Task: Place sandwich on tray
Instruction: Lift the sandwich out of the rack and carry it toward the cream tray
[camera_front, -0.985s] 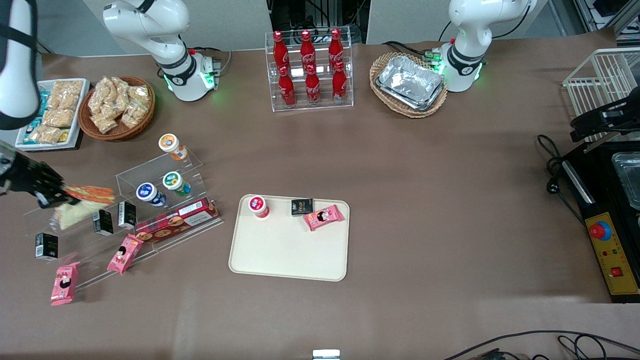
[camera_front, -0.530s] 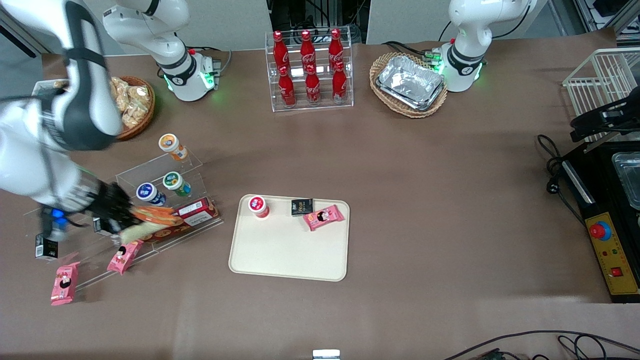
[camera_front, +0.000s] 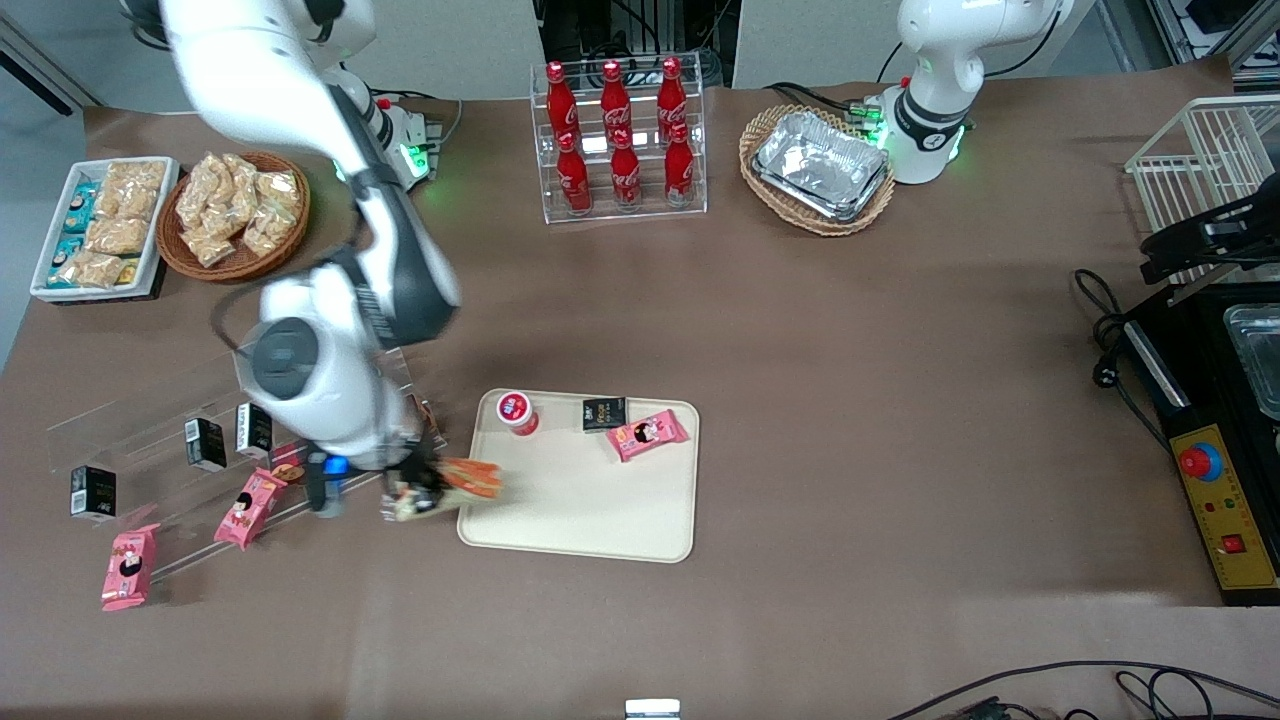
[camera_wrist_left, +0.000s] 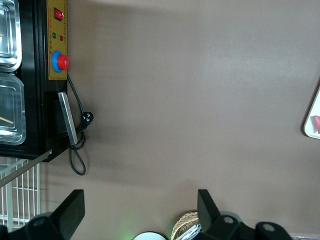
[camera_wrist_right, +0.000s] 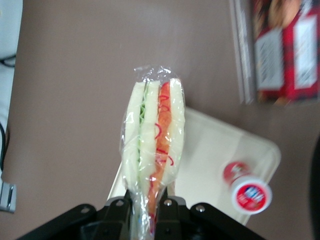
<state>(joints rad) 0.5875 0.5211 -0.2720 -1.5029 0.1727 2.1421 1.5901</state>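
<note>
My right gripper is shut on the sandwich, a clear-wrapped wedge of pale bread with an orange-red filling edge, and holds it in the air at the edge of the cream-beige tray nearest the working arm's end. In the right wrist view the sandwich is pinched between my fingers above the tray's corner. On the tray stand a red-lidded cup, a small black packet and a pink snack packet.
A clear acrylic step shelf with black packets, pink packets and a red biscuit box stands beside the tray toward the working arm's end. A cola bottle rack, a foil-tray basket and a snack basket stand farther from the front camera.
My right arm has carried the sandwich from the acrylic shelf toward the tray, and the sandwich now hangs at the tray's edge. The things on the tray have not moved.
</note>
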